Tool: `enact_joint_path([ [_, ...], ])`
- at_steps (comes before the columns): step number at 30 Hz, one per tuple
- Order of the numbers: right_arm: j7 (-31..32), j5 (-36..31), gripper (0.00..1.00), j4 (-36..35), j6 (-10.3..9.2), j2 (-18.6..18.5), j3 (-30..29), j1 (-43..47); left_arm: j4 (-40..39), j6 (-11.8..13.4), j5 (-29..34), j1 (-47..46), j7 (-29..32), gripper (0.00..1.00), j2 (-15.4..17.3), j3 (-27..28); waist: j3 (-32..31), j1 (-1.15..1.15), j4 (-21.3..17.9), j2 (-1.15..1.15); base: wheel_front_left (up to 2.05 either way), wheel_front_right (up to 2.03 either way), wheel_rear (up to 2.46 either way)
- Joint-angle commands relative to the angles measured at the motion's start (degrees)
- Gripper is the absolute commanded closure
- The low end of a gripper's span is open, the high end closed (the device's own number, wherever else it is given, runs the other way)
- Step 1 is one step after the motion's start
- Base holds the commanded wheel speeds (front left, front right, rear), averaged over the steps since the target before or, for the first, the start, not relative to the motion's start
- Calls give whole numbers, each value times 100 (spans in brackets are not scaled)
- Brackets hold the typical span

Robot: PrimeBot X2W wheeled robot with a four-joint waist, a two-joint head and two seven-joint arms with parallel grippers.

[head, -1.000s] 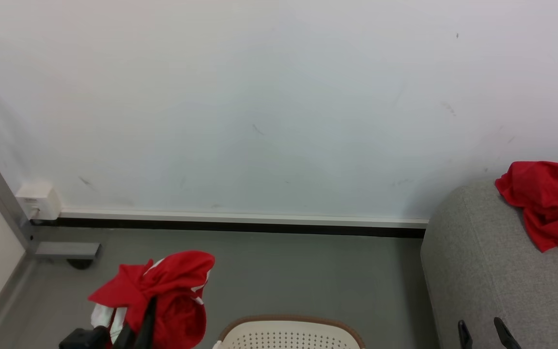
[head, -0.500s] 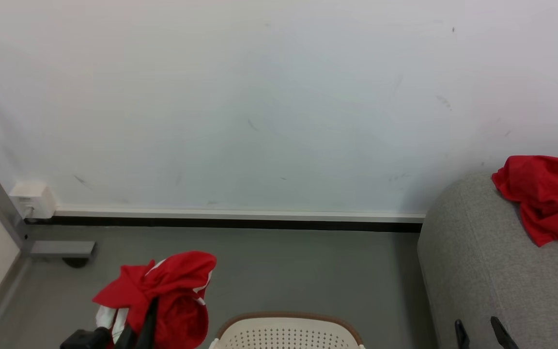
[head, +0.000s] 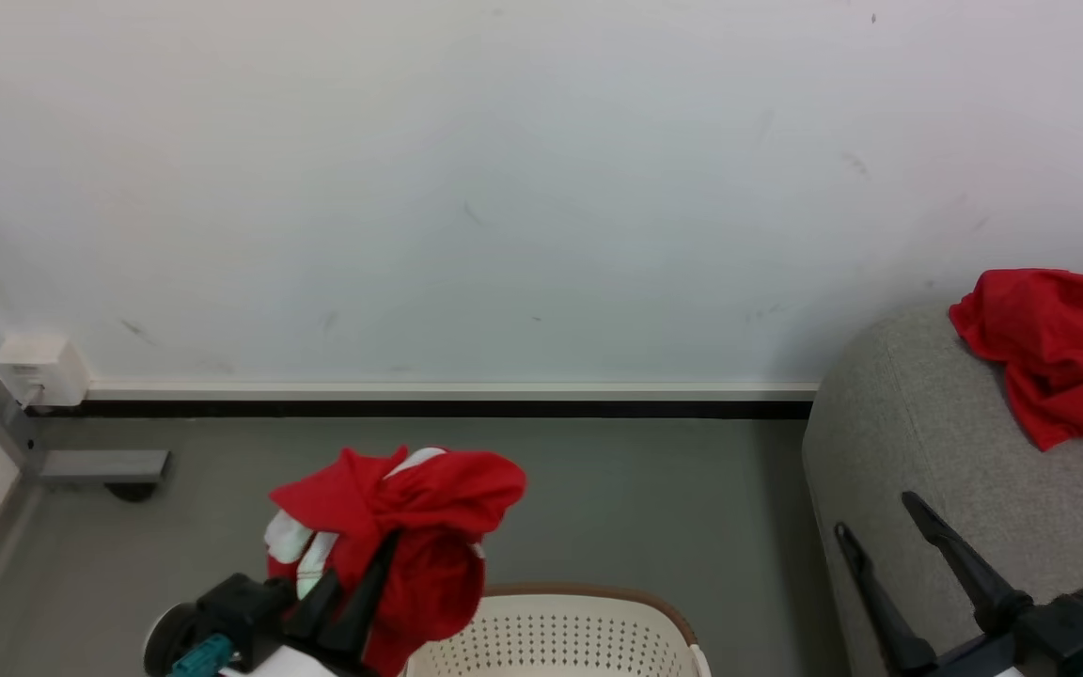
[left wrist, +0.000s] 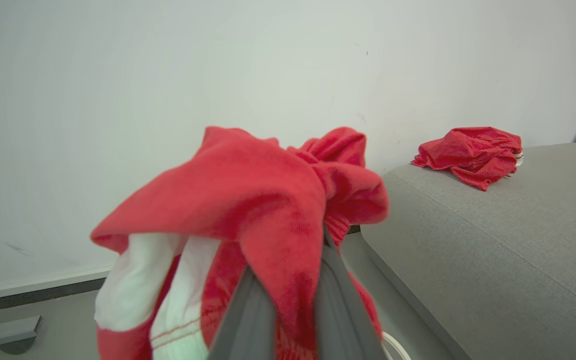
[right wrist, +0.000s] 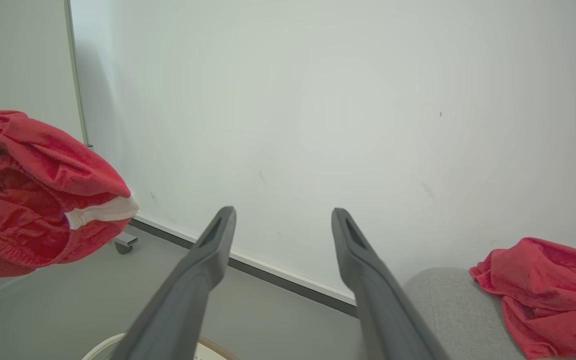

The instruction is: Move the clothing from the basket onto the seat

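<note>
Basket (head: 588, 596), contents hidden; red garment (head: 429, 508) pinched in left jaws; right jaws spread near sofa (head: 927, 470).

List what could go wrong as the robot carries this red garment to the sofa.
1. The left jaws pinch only a bunch of the red and white garment; its loose folds could slip free and drop onto the grey floor short of the sofa.
2. The open right jaws stand before the sofa's rounded edge, so hanging fabric might snag on them.
3. Set down too near that edge, it may slide off.
</note>
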Motion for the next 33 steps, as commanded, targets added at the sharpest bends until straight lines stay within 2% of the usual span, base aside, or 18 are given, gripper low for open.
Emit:
enact_joint_path([
  [1,6,61,0,-58,-15,-107,141,-82,-65,-23,77,-87,51,100,68,-51,13,0,-11,0,0,0,0],
  [4,112,275,0,-246,-15,-472,730,-372,-224,-71,45,-219,243,100,163,-385,37,0,-34,0,0,0,0],
  [8,334,530,0,-484,-15,-783,1515,-696,-311,-103,-70,-430,409,100,200,-810,67,0,-60,0,0,0,0],
  [11,451,692,0,-595,-15,-911,2003,-941,-236,-112,-123,-613,462,100,151,-1182,87,0,-86,0,0,0,0],
  [16,544,893,0,-658,-15,-906,2644,-1291,-49,-112,-267,-971,445,100,61,-1933,128,0,-142,0,0,0,0],
  [24,602,1050,0,-506,-15,-1009,3340,-1761,295,-114,-437,-1580,382,100,1,-2999,212,0,-235,0,0,0,0],
  [33,546,1228,0,-197,-15,-1124,3654,-1949,422,-114,-680,-2113,325,100,204,-3554,238,0,-304,0,0,0,0],
])
